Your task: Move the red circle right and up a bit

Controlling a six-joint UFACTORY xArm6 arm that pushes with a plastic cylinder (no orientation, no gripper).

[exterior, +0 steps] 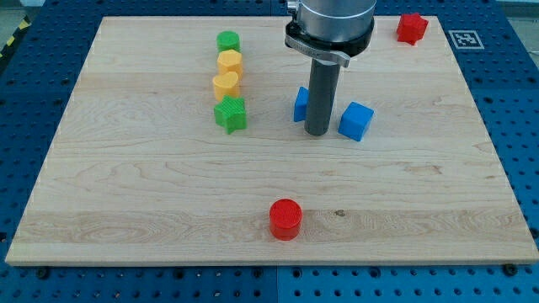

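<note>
Red circle (pixel 285 219): at 6 o'clock on the table (pixel 126 210), untouched, well apart from my tip (pixel 317 133), a bare rod with no fingers, holding nothing, wedged between two blue blocks (pixel 356 120); risk: leaving carelessly shoves them.

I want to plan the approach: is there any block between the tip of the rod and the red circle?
No. In the camera view only bare wood lies between my tip and the red circle.
</note>
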